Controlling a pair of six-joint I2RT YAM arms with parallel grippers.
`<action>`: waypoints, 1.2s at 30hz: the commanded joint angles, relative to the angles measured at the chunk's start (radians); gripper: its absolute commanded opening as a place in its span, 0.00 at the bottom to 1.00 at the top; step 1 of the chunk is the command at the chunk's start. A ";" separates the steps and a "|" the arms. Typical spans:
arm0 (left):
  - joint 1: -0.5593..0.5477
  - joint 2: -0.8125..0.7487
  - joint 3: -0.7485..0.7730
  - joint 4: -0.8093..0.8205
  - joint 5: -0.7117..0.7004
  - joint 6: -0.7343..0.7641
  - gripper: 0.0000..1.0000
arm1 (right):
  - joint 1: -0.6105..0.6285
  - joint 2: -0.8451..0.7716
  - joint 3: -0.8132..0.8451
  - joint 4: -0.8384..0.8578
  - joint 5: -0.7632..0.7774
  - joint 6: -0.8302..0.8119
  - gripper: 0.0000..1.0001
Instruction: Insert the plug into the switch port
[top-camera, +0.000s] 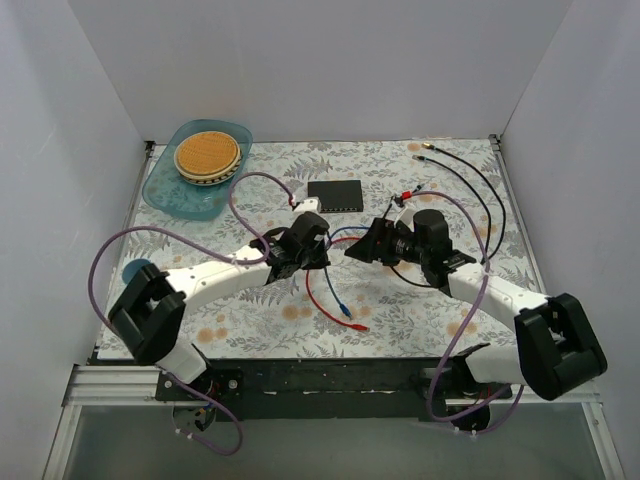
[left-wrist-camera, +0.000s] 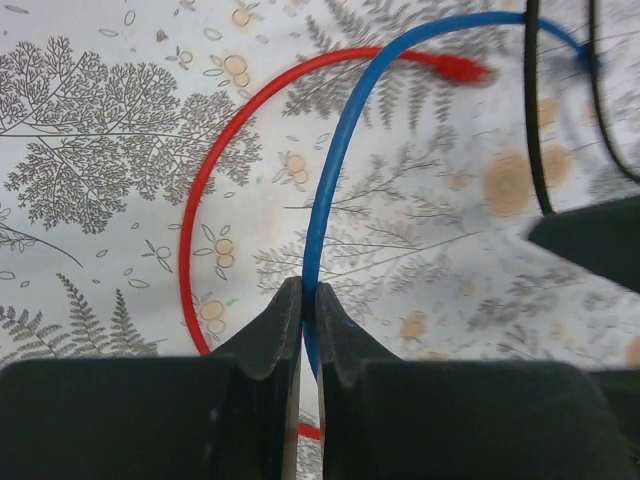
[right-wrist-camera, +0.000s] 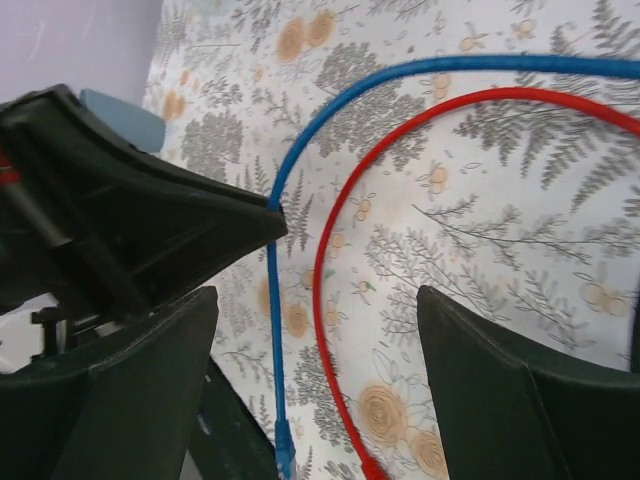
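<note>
The switch (top-camera: 335, 195) is a flat black box at the middle back of the table. A blue cable (top-camera: 336, 291) runs forward to its plug (top-camera: 346, 313), which lies on the table. My left gripper (top-camera: 322, 258) is shut on the blue cable (left-wrist-camera: 330, 190) partway along, far from the blue plug (left-wrist-camera: 585, 58). My right gripper (top-camera: 352, 252) is open and empty just right of the left one. In the right wrist view the blue cable (right-wrist-camera: 275, 330) and a red cable (right-wrist-camera: 322, 300) pass under its spread fingers (right-wrist-camera: 500, 380), and the blue plug (right-wrist-camera: 285, 462) shows at the bottom.
A red cable (top-camera: 317, 298) with its plug (top-camera: 360, 326) lies beside the blue one. Black cables (top-camera: 470, 190) lie at the back right. A teal tray (top-camera: 165, 190) holding a round tan disc (top-camera: 207, 155) sits at the back left. White walls enclose the table.
</note>
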 joint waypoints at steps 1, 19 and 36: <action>-0.030 -0.149 -0.071 0.064 -0.052 -0.093 0.00 | -0.001 0.094 -0.046 0.284 -0.172 0.160 0.87; -0.142 -0.261 -0.167 0.130 -0.079 -0.144 0.00 | 0.026 0.343 -0.081 0.859 -0.302 0.468 0.85; -0.225 -0.301 -0.219 0.115 -0.141 -0.179 0.00 | 0.016 0.395 0.309 0.467 -0.192 0.316 0.60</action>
